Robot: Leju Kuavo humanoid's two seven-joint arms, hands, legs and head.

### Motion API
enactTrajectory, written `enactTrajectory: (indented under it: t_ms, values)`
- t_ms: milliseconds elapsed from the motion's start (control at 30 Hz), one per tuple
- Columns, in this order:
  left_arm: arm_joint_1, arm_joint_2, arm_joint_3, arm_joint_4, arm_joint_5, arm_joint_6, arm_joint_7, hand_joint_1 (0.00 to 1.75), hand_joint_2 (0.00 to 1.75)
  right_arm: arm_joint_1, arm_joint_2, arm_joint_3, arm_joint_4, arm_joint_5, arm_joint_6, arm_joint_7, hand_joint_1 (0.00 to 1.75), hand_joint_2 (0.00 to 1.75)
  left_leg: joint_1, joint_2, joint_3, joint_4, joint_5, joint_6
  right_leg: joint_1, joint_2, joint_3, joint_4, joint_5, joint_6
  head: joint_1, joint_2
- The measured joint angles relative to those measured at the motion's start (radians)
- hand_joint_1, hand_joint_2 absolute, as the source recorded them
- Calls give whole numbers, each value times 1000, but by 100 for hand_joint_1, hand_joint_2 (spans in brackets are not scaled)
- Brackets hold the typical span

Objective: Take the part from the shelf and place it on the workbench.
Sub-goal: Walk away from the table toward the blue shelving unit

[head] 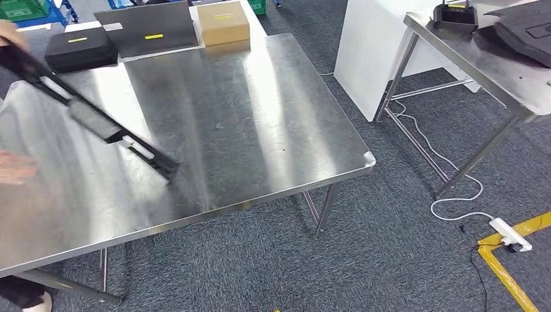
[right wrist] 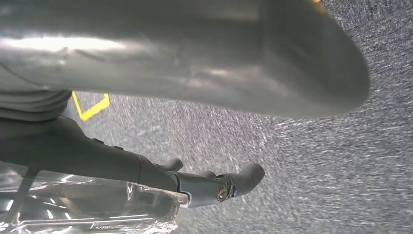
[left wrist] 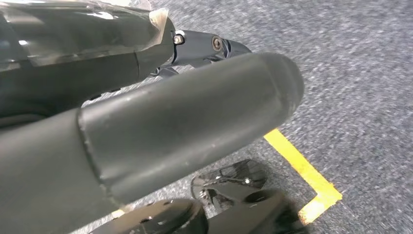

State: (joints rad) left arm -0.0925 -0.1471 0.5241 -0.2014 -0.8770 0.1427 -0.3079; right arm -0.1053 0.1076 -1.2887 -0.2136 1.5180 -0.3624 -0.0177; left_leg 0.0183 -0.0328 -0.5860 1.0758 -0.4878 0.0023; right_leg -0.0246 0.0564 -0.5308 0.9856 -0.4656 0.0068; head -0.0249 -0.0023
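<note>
A person holds the long black part (head: pixel 97 117) slanted above the left side of the shiny steel bench (head: pixel 260 117), with the other hand (head: pixel 14 170) beside it, maybe to steady it. The left robot hand (left wrist: pixel 185 122) and right robot hand (right wrist: pixel 214 183) hang over the carpet holding nothing, fingers loosely apart. At the far edge sit a closed black case (head: pixel 79 49), a grey sheet (head: pixel 148 29) and a shut cardboard box (head: pixel 223 23); I cannot see inside them
</note>
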Motion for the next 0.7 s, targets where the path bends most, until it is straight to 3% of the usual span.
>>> enactTrajectory:
  t_ms: [67, 133, 200, 267, 333, 367, 400, 467, 533, 567, 600, 667, 700]
  values:
    - [-1, 1, 0, 0, 0, 0, -1, 0, 0, -1, 0, 1, 0, 0, 0, 0, 0, 0, -2, -22, 32, -69, 18, 7, 3, 17, -6, 0, 1, 8, 0, 0]
    - [-1, 2, 0, 0, 1, 1, -1, 0, 0, 0, 0, 2, 0, 1, 0, -1, 0, 0, -9, -9, 33, -72, 18, 20, 4, 29, -13, -4, 4, 23, 0, 0]
    - [-2, 1, 0, 0, 2, 2, -2, 0, 0, 2, 0, 4, 0, 1, 0, -2, 0, 0, -10, 10, 37, -83, 25, 39, 5, 12, -24, 12, -7, 33, 1, 0]
    - [-3, 1, 0, 0, 2, 4, -2, 0, 0, 1, 0, 7, 1, 1, 0, -2, 0, 0, -9, 31, 39, -91, 30, 52, 7, -27, -67, 102, -57, 29, 4, 0]
    - [-1, 0, 0, 0, 2, 4, -2, 0, 0, 0, 0, 8, 1, 1, 0, -2, 0, 0, -13, 54, 38, -92, 28, 57, 8, -42, -136, 243, -120, 26, 6, 0]
    - [0, 0, 0, 0, 2, 4, -2, 0, 0, 1, 0, 9, 1, 0, 0, -2, 0, 0, -15, 65, 37, -91, 28, 58, 8, -44, -157, 286, -133, 29, 5, 0]
    - [1, 0, 0, 0, 1, 4, -2, 0, 0, 2, 0, 9, 2, 0, 0, -1, 0, 0, -17, 76, 38, -91, 27, 58, 8, -45, -156, 290, -130, 35, 6, 0]
    - [0, 0, 0, 0, -1, 3, -1, 0, 0, 4, -2, 10, 2, -1, 0, -1, 0, 0, -19, 96, 41, -91, 26, 56, 9, -67, -91, 173, -83, 47, 7, 0]
    - [0, -1, 0, 0, -1, 2, 0, 0, 0, 0, -3, 12, 2, 1, 0, 1, 0, 0, -26, 115, 46, -89, 20, 49, 16, -119, -18, 35, -33, 43, 7, 0]
    - [1, -1, 0, 0, -1, 2, 0, 0, 0, -2, -3, 14, 2, 1, 0, 1, 0, 0, -29, 125, 50, -87, 17, 45, 19, -136, -2, 1, -19, 37, 6, 0]
    - [1, -1, 0, 0, -2, 2, 1, 0, 0, -3, -3, 15, 2, 2, 0, 2, 0, 0, -31, 135, 54, -87, 14, 40, 23, -140, 0, -9, -12, 30, 5, 0]
    - [-1, -2, 0, 0, -2, 2, 1, 0, 0, -2, -1, 15, 2, 3, 0, 5, 0, 0, -29, 152, 59, -85, 8, 31, 16, -115, -1, -12, -4, 17, 5, 0]
    - [-2, -2, 0, 0, -2, 3, 1, 0, 0, -2, 0, 16, 2, 3, 0, 6, 0, 0, -26, 142, 56, -73, -3, 26, 10, -103, 1, -14, 0, 10, 5, 0]
